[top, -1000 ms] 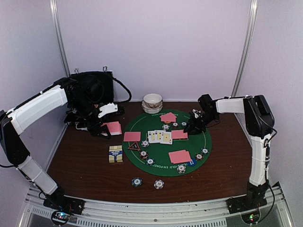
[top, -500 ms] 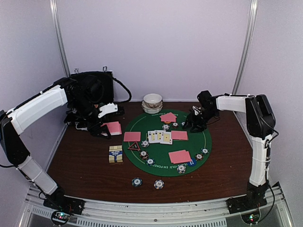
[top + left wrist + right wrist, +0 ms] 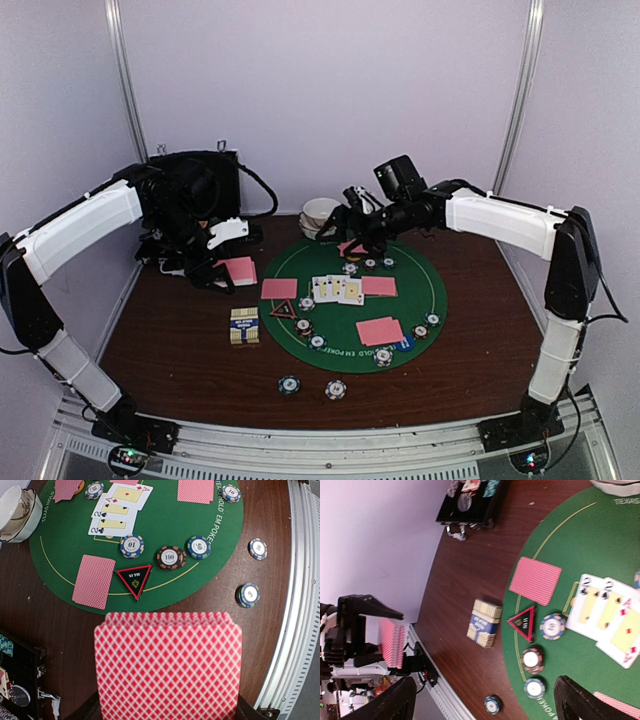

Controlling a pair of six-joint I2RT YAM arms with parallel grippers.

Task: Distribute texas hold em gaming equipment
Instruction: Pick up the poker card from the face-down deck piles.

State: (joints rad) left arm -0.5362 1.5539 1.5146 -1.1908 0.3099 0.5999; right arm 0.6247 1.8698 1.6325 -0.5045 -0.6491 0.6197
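Observation:
My left gripper point(image 3: 218, 262) is shut on a deck of pink-backed cards point(image 3: 167, 665), held over the bare table left of the green mat point(image 3: 420, 290); the deck hides its fingertips in the left wrist view. On the mat lie three face-up cards point(image 3: 337, 289), face-down cards point(image 3: 279, 288) point(image 3: 379, 330), the red-rimmed triangle marker point(image 3: 134, 576) and stripe-edged chips point(image 3: 170, 557). Two chips point(image 3: 289, 384) point(image 3: 335, 389) sit off the mat near the front. My right gripper point(image 3: 345, 225) hangs open and empty over the mat's far edge; its dark fingers point(image 3: 580, 700) frame the marker point(image 3: 523, 622).
Stacked white bowls point(image 3: 320, 215) stand just behind the mat, close to the right gripper. An open black case point(image 3: 195, 190) sits at the back left. A blue and cream card box point(image 3: 244, 326) lies left of the mat. A metal rail point(image 3: 320, 440) runs along the near edge.
The right arm has swung from the mat's right side across to its far left edge near the bowls, and its jaws have opened wide. The left arm and deck have not moved.

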